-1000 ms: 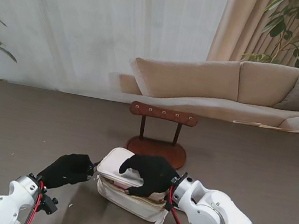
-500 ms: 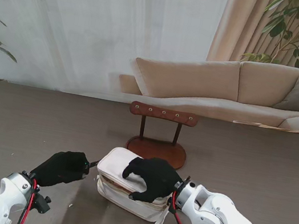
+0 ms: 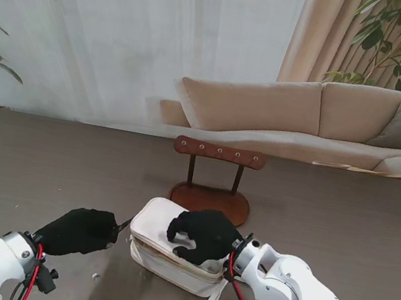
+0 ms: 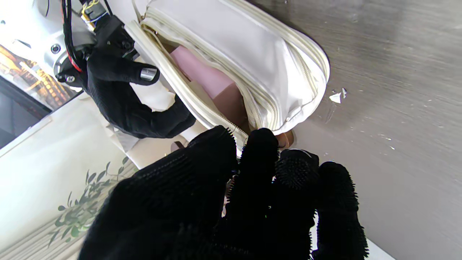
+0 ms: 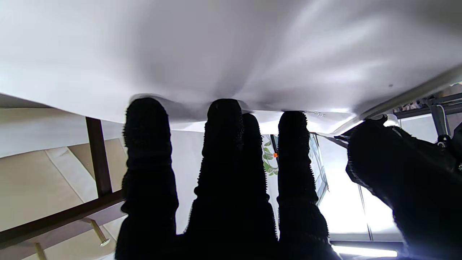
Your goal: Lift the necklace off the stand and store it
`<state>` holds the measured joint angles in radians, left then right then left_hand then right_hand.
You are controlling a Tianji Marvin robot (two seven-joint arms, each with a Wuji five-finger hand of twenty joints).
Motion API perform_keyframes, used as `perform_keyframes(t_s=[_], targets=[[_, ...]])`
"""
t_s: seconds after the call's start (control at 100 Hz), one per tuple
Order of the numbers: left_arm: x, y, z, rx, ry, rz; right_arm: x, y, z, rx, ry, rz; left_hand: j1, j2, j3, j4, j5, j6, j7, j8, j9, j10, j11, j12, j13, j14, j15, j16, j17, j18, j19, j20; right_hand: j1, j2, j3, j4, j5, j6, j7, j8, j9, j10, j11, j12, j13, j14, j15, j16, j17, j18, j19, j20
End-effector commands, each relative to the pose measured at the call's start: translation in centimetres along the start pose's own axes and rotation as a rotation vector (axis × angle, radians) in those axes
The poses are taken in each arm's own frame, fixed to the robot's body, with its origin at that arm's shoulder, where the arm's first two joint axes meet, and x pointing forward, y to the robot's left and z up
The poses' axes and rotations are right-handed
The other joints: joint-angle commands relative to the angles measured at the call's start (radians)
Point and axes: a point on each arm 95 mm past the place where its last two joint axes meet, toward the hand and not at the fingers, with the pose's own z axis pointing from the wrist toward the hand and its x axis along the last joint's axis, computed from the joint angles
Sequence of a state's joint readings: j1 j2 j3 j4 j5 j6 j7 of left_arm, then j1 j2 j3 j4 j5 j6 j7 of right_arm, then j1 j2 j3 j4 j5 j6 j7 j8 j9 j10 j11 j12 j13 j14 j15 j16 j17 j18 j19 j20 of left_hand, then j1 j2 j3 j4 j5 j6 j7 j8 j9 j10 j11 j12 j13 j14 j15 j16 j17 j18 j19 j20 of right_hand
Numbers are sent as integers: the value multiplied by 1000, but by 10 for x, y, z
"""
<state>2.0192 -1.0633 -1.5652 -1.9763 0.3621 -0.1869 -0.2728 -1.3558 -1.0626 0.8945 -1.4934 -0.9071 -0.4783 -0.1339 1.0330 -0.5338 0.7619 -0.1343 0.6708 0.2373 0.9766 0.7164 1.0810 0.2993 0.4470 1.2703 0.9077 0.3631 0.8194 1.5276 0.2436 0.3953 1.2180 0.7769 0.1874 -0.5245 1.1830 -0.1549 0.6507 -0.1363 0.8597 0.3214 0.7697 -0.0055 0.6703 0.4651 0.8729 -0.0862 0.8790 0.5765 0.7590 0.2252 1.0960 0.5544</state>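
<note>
The white pouch [image 3: 168,247] is being pressed down by the right hand [image 3: 201,235] — its zipper pull is being pinched by the left hand [image 3: 79,231], near the table's [image 3: 19,165] front edge.

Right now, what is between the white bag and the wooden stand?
Only bare table, in the stand camera's view. The white zip pouch sits just nearer to me than the wooden necklace stand, barely apart.

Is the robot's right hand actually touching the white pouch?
Touching. In the right wrist view, the fingertips press into the white pouch, denting its fabric.
</note>
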Motion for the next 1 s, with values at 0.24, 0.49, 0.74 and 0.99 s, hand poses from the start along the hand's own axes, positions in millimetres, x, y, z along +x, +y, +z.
perform_keyframes(t_s=[0.24,0.49,0.74,0.99], targets=[[-6,9,-3,-46,-33,36,0,-31,-12,131,-13,15,23,6,-26,-15,50,-77,119,32,9,-5,-7,-10,-10,-1,-7,0,-20,-29,8,12,-75,-122,-45,-1,-109,35,-68,-4,-54,37,-16,16,-16,204,-357,-151,-439,-1,-39,-78],[-14,18,-8,-116,-88,134,5,-29,-14,187,4,-16,19,5,-27,-16,51,-87,121,30,11,-17,-5,-13,-8,-11,-6,0,-15,-37,7,9,-112,-110,-153,4,-244,90,-131,-44,-216,52,-29,16,-124,226,-372,-143,-503,17,-110,-56],[-16,31,-21,-171,-131,198,5,-30,-13,169,-24,-50,9,2,-22,-18,53,-96,124,22,15,-25,-4,-17,-7,-22,1,2,-5,-43,8,6,-40,-135,-39,26,-162,52,-93,-34,-136,49,-7,16,-60,225,-343,-137,-462,11,-98,-35],[-13,39,-33,-196,-145,204,3,-35,-11,174,-40,-45,7,-1,-17,-18,56,-99,126,15,17,-25,-4,-22,-8,-23,3,2,-5,-43,8,2,9,-48,29,38,-86,3,-66,-21,-60,28,8,20,14,204,-306,-124,-421,-5,-58,-30]])
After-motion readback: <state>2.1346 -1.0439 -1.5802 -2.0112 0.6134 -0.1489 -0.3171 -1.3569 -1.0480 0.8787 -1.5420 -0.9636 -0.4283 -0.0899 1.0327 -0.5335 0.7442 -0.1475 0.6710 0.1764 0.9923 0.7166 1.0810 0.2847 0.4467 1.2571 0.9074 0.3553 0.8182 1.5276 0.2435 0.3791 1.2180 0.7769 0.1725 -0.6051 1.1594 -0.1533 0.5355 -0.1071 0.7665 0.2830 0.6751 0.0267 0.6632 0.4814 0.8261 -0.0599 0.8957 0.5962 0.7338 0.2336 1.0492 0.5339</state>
